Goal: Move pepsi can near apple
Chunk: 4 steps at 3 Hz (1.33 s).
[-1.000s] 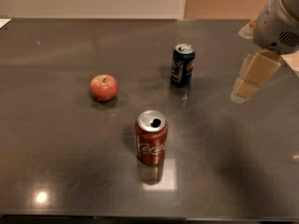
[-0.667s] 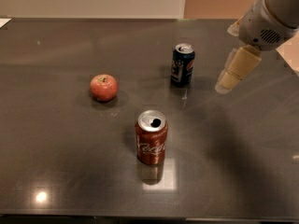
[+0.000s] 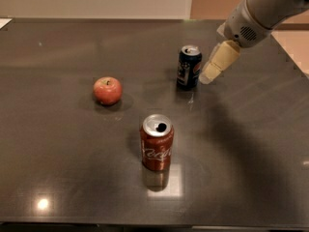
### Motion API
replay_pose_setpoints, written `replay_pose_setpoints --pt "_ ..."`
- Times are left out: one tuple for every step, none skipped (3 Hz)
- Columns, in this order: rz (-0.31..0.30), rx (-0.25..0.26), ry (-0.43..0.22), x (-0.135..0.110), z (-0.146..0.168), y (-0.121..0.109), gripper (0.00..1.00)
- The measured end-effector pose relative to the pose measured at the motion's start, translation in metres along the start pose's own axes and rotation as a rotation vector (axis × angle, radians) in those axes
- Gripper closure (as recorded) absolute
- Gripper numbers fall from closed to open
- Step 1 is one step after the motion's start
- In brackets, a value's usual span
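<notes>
The pepsi can (image 3: 189, 66), dark blue with a silver top, stands upright on the dark table (image 3: 58, 153), right of centre toward the back. The apple (image 3: 107, 90), small and red-orange, sits to its left. My gripper (image 3: 208, 75) reaches in from the upper right on a grey arm (image 3: 260, 11). Its cream fingers (image 3: 219, 61) point down and left, with the tips just to the right of the pepsi can and close beside it.
A red-brown can with white script (image 3: 157, 142) stands upright in front of the apple and the pepsi can, near the table's middle. The table's right edge runs diagonally at the far right, with a light floor (image 3: 297, 42) beyond.
My gripper has moved left and slightly down toward the pepsi can and is now just beside it. The cans and apple have not moved.
</notes>
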<state>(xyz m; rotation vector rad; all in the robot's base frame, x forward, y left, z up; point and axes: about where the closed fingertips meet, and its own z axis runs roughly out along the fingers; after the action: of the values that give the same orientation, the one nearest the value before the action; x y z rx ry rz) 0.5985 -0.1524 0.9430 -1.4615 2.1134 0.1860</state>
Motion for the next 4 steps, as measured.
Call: replay_pose_setpoints --pt "0.031 -0.025 -0.03 -0.013 0.024 -0.009 0.0" --pt "0.062 -0.036 -0.044 -0.019 0.043 -0.016 0.0" --pt "0.081 -0.045 -0.044 -0.022 0.057 -0.022 0.0" --pt "0.09 -0.058 -0.044 -0.023 0.067 -0.023 0.0"
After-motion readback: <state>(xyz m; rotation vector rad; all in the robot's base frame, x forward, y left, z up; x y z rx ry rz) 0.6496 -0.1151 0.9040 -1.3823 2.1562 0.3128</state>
